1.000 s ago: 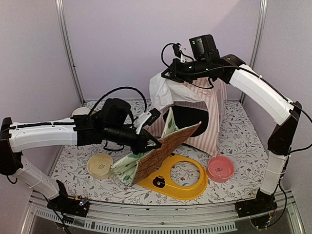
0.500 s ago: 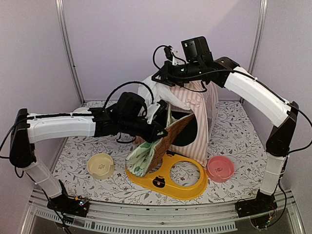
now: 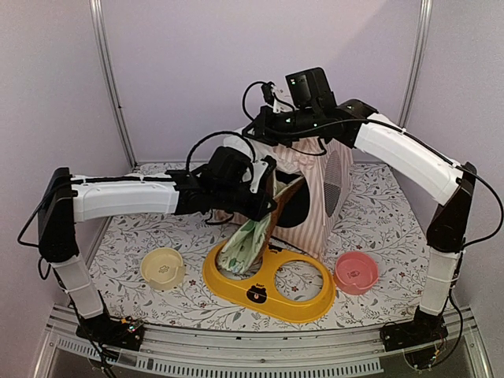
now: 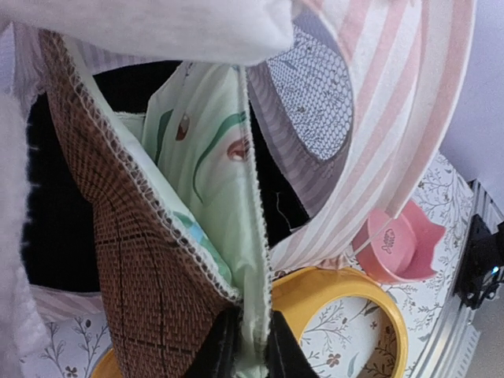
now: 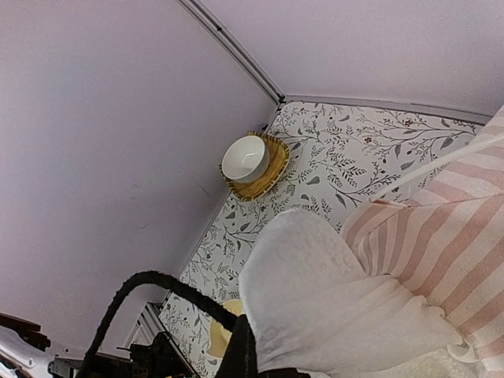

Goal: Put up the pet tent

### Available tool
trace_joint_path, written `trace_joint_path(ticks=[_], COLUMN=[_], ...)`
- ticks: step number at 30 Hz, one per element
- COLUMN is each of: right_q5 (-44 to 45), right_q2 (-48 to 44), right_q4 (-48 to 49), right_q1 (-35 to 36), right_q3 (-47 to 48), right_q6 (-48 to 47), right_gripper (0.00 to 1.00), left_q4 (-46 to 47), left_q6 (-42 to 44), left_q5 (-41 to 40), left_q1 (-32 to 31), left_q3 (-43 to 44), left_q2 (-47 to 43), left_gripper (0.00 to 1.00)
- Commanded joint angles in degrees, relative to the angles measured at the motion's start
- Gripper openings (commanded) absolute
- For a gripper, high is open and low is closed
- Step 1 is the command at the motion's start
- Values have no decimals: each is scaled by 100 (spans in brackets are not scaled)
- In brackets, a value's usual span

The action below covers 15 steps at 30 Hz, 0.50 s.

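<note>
The pink-and-white striped pet tent point(image 3: 327, 185) stands at the back centre, its dark door hole facing front. My right gripper point(image 3: 264, 130) is shut on the white lace curtain point(image 5: 331, 307) at the tent's top left and holds it up. My left gripper point(image 4: 246, 350) is shut on the edge of a folded mat, brown quilted on one side point(image 4: 134, 268) and pale green point(image 4: 216, 165) on the other. The mat point(image 3: 260, 228) stands on edge, its upper part inside the tent's door hole. The striped tent wall point(image 4: 394, 142) fills the right of the left wrist view.
A yellow two-hole feeder tray point(image 3: 272, 279) lies in front of the tent. A pink bowl point(image 3: 356, 272) sits at right, a cream bowl point(image 3: 163, 266) at left. A white bowl on a woven coaster point(image 5: 253, 161) stands at the back left corner.
My left gripper has carried the mat back and right, from leaning over the yellow tray to standing in the tent's door. My right gripper has pulled the curtain left.
</note>
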Motion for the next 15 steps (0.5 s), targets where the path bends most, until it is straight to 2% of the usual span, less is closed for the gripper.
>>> trace_joint_path(ticks=[1,4,10,15], right_q5=[149,157,149,163], right_q2=[132,152,169,209], right_q4=[140,174,271,281], right_q1=[-1,-86,-150,-192], right_q3=[-267,-473,-670,-702], right_q6=[24,52,94,89], right_gripper=[0,0,0,0], left_q4=[393,482,646,643], left_q6=[75,97,174,202], left_q5=[-288,-271,-204,-359], left_q1=[109,109,-32,-241], left_q3=[53,-45,-365,-827], left_q2=[172,144,-366,-1016], left_gripper=[18,33,55,68])
